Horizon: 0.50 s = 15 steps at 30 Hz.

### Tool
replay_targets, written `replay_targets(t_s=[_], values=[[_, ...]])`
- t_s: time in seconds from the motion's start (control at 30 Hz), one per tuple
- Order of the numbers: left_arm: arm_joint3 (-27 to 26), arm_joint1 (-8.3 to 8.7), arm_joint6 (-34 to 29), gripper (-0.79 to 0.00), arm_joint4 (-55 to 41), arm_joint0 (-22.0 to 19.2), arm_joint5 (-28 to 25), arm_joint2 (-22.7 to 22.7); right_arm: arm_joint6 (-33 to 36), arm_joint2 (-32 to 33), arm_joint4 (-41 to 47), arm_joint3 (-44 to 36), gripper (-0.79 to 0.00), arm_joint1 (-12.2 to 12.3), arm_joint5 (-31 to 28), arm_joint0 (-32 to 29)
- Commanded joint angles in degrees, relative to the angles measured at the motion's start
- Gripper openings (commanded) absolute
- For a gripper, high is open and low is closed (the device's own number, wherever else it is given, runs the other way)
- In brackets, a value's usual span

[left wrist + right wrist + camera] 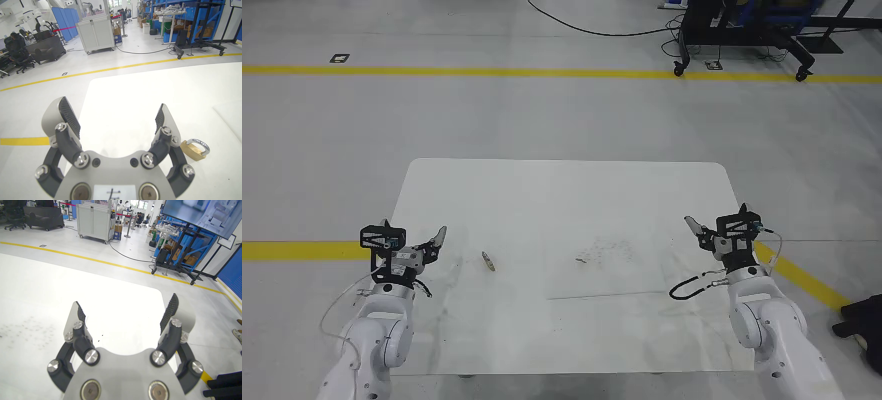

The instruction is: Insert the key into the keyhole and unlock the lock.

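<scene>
The padlock (191, 150) is partly hidden behind the left tool (113, 103); a tiny speck (581, 260) is perhaps the key.

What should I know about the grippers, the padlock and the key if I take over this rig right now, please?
Left gripper: jaws open, empty, at the left edge of the table.
Right gripper: jaws open, empty, at the right edge.
Padlock: standing upright on the table just beside the left gripper, apart from it, shackle apparently shut.
Key: a small dark item by the smudges mid-table may be it; too small to tell.
Done: nothing yet.
Left: pick up key, steady the padlock, insert, turn.
</scene>
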Motion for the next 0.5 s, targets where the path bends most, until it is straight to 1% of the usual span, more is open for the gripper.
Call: replay_targets(t_s=[0.0,0.47], values=[[0.0,0.00,0.0,0.000,0.0,0.0,0.0,0.0,0.0,0.0,0.0,0.0,0.000,0.0,0.0,0.0],[0.0,0.00,0.0,0.000,0.0,0.0,0.0,0.0,0.5,0.0,-0.1,0.6,0.000,0.0,0.0,0.0]])
